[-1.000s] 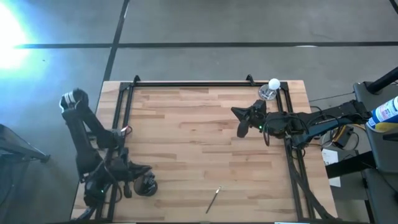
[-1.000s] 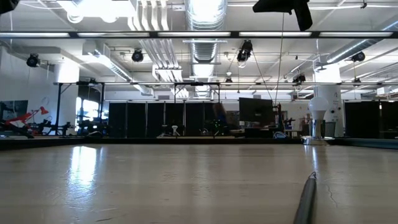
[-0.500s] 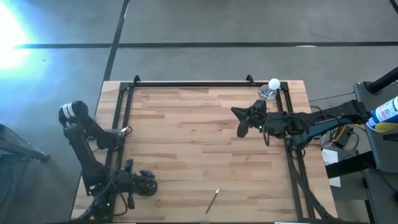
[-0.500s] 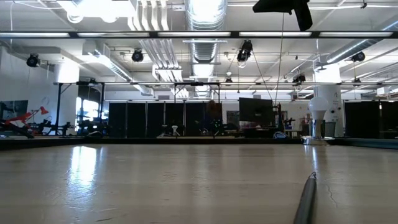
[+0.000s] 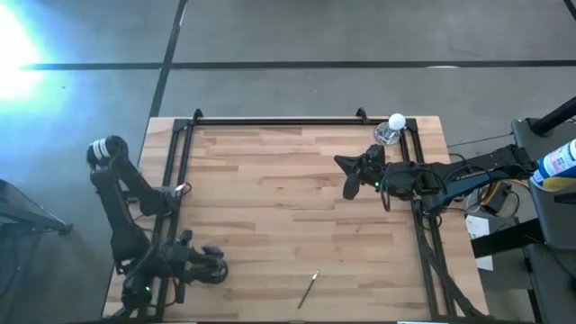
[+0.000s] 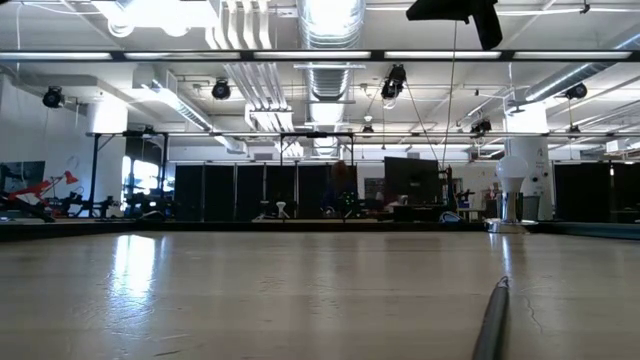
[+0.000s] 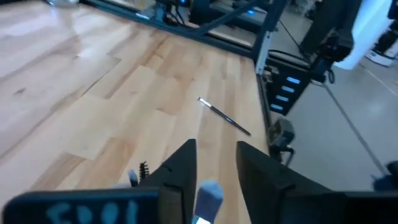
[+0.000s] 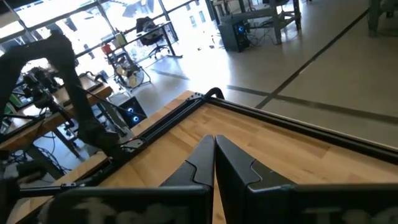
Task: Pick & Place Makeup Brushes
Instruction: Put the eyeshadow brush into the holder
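Task looks near finished, as judged from desk (image 5: 270,180): only one makeup brush (image 5: 309,288) lies loose on bare wood, at about 6 o'clock near front edge. Dark cup (image 5: 212,266) at 8 o'clock; contents not readable from above.

Left hand (image 7: 214,177) directly over cup, fingers parted, pale brush end (image 7: 208,194) between them, looks just let go.

Right hand (image 8: 214,158) closed, empty, parked at 2 o'clock beside white ball on stand (image 5: 394,125).

Left: fetch last brush, drop in cup.

You see a pale striped wooden table (image 5: 270,180), black rails (image 5: 297,121), a white ball (image 5: 396,121), and a dark, silver-tipped brush (image 5: 309,288).
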You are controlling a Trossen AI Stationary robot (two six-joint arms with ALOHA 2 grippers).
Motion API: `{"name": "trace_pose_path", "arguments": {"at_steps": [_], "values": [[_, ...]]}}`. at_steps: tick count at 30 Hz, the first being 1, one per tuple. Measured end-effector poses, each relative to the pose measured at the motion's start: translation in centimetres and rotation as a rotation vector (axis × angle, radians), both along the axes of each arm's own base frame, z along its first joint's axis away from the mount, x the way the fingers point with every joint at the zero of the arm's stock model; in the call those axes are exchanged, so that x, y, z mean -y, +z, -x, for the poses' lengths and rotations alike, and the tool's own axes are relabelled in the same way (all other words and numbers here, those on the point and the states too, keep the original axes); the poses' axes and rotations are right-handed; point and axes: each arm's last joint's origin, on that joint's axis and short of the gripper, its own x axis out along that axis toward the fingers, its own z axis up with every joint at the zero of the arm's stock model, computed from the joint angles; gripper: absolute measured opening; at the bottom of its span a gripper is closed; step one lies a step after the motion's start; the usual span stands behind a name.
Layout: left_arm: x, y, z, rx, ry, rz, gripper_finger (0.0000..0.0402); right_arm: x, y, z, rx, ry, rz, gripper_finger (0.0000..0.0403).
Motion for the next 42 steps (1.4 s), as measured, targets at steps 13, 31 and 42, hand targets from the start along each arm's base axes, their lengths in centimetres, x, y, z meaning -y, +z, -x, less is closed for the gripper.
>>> {"name": "trace_pose_path", "arguments": {"at_steps": [13,31,42], "values": [[-6.1,5.9,-1.2,0.013,0.044,-0.022,0.0051,-1.5,-2.1,-2.0,-0.102,0.260,-0.057,0.0009],[-15.0,1.2,-12.9,0.044,-0.169,-0.093,0.0000,-8.1,-7.3,-6.0,-0.364,0.629,-0.198,0.0009],[-16.0,-0.6,-12.3,0.022,-0.044,-0.039,0.0000,-10.4,-9.5,-9.3,-0.723,0.893,-0.169,0.0057]]}}
